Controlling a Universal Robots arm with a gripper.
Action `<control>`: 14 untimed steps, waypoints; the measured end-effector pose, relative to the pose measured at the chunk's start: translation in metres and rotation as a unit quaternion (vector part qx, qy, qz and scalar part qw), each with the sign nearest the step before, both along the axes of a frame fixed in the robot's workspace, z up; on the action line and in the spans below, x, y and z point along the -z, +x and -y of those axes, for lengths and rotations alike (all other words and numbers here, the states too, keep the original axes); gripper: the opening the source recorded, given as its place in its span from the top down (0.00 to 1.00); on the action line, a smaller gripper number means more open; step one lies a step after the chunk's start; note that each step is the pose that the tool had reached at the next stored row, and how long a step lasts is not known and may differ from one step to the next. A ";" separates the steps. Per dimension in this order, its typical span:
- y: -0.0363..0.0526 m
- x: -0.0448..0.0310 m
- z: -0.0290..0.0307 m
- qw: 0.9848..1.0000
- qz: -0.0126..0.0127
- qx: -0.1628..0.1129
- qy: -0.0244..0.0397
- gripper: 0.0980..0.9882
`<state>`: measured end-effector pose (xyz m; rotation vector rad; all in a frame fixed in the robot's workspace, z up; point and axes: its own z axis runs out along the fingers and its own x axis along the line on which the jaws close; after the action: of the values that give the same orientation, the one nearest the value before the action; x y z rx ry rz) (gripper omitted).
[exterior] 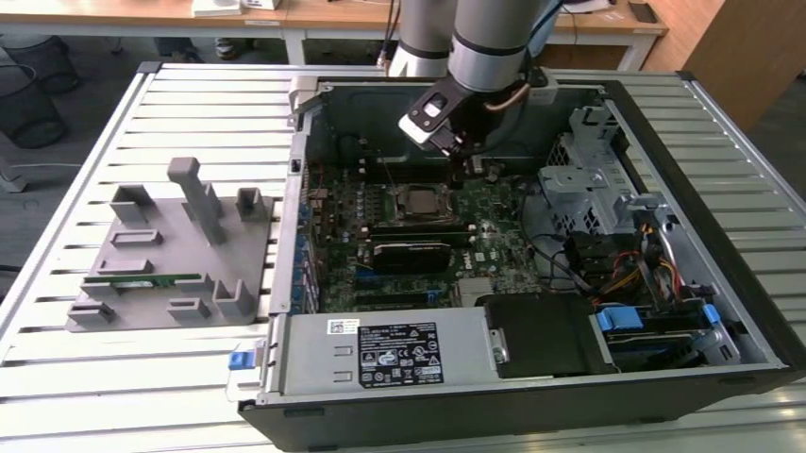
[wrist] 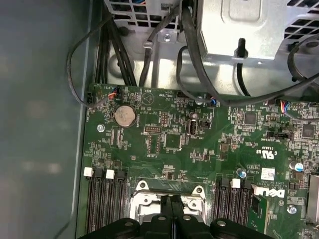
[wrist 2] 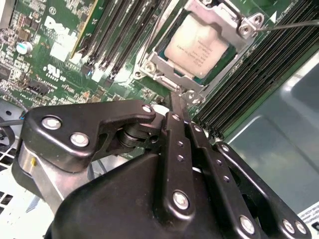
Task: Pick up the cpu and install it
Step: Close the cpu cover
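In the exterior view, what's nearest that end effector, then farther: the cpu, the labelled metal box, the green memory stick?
From the end effector:
1. cpu, just beside it inside the case.
2. labelled metal box, at the case's near end.
3. green memory stick, on the grey holder, the exterior view's left.

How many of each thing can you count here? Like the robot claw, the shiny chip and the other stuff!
gripper: 1
cpu: 1
computer case: 1
grey holder: 1
green memory stick: 1
coin battery: 1
Total: 6
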<state>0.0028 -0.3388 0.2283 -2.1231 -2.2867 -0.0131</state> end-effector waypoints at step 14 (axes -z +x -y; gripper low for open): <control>-0.0300 0.0041 0.0000 1.000 0.000 0.000 0.000 0.99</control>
<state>-0.0272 -0.3388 0.2242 -2.1231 -2.2867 -0.0129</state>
